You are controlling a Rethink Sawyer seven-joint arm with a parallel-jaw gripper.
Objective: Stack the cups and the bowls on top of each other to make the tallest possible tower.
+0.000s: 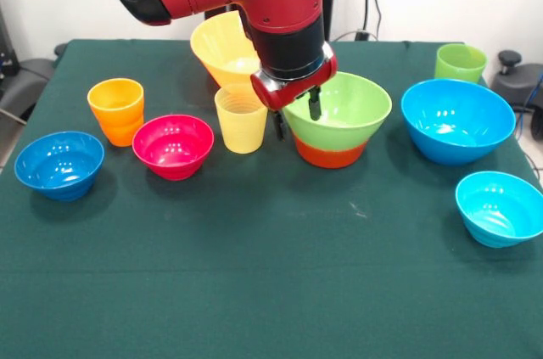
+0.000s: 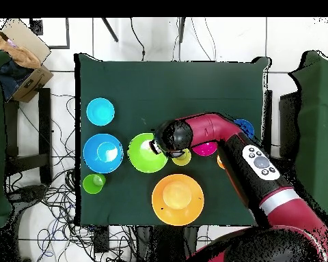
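Pale yellow cup [image 1: 241, 118] stands on table, left of light green bowl [image 1: 339, 109] nested on orange-red bowl [image 1: 329, 154]. Gripper [image 1: 296, 114] between them, fingers parted, empty. Judged step: reaching for cup; next, close on rim, lift into bowl.

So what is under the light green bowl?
The light green bowl sits nested in the orange-red bowl; only its lower band shows. Its rim and inside are covered.

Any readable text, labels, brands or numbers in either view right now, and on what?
None readable.
Cups and bowls, such as the light green bowl: plain, no print.
Arm's button panel: markings, if any, too small to read.
Cardboard box: no legible writing.
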